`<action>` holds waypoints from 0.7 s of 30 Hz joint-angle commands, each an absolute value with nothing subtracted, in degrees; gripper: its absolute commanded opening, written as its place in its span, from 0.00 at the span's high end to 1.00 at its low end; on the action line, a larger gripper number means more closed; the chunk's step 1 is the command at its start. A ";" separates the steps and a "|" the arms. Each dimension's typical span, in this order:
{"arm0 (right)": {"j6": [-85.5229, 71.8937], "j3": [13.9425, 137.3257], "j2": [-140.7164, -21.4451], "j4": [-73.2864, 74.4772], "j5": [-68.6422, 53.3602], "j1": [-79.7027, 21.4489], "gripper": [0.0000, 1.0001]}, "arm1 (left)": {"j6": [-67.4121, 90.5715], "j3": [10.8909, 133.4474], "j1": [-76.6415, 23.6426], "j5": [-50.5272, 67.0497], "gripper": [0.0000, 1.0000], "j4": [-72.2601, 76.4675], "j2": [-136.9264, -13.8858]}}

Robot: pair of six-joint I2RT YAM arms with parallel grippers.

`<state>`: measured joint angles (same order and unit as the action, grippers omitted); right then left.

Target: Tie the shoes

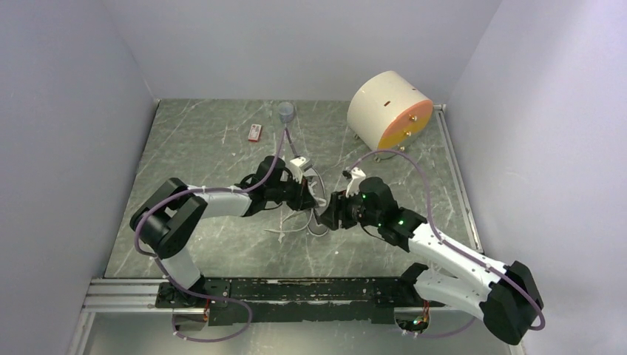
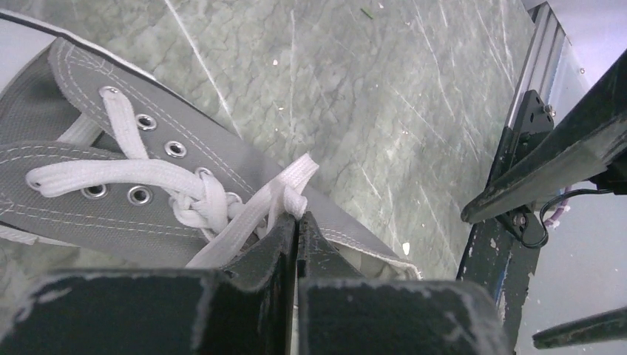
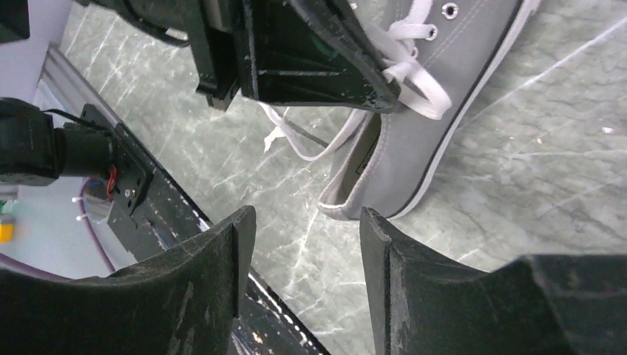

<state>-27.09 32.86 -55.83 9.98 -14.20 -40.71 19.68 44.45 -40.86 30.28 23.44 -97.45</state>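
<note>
The grey canvas shoe [image 2: 133, 188] with white sole lies on the marble table, mostly hidden under both grippers in the top view [image 1: 319, 222]. Its white laces [image 2: 200, 203] are crossed in a knot over the eyelets. My left gripper [image 2: 297, 218] is shut on a loop of white lace [image 2: 292, 185] right above the shoe's opening. My right gripper [image 3: 307, 222] is open and empty, hovering just behind the shoe's heel [image 3: 384, 174]. In the right wrist view the left gripper [image 3: 318, 59] covers the shoe's tongue, and loose lace [image 3: 310, 144] trails onto the table.
A cream cylinder with an orange face [image 1: 390, 109] stands at the back right. A small red and white item [image 1: 256, 132] and a grey knob [image 1: 285, 112] lie at the back. The black base rail [image 1: 296, 290] runs along the near edge.
</note>
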 commanded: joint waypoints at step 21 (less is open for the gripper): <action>36.25 49.28 -81.35 1.05 -7.08 -63.65 0.47 | 14.98 59.62 -38.05 37.14 0.95 3.29 -106.56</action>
